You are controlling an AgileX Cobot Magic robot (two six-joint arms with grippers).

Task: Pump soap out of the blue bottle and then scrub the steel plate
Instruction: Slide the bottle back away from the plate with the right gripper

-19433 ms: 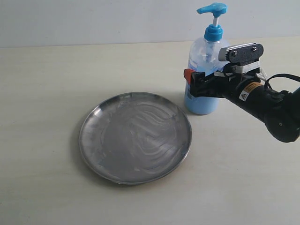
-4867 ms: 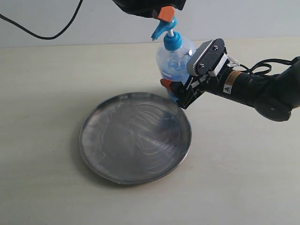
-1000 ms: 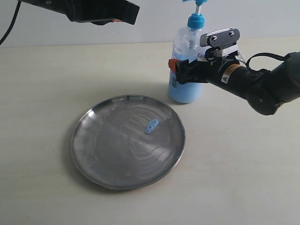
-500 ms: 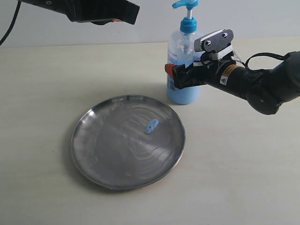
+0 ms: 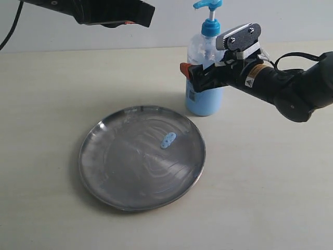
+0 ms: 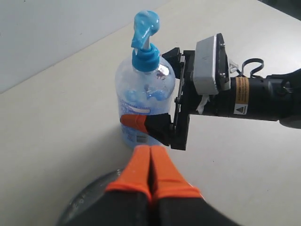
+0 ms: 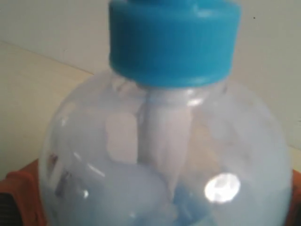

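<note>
My right pincer is open around the tall clear blue-pump bottle (image 5: 204,99), which stands upright beside the round shiny steel plate (image 5: 119,172), which bears a pale blue soap blob (image 5: 168,139). My left pincer (image 6: 150,162) hangs apart, closed on nothing.

Wrist views: blue bottle (image 7: 164,155) blurred, top cropped; steel plate (image 6: 84,205) mostly cut off.

1. A pale cream, flat, smooth table (image 5: 270,198) carries everything, and it fills most of the exterior view.
2. A wide, round, shiny grey steel plate (image 5: 119,174) lies flat on the table, a little left of the middle.
3. A soft dark shadow sits on the table along the plate's near edge.
4. A tall clear plastic bottle with light-blue liquid and a bright blue pump (image 5: 203,104) stands upright on the table.
5. The bottle is just beside the plate's far right edge, with a small strip of table between them.
</note>
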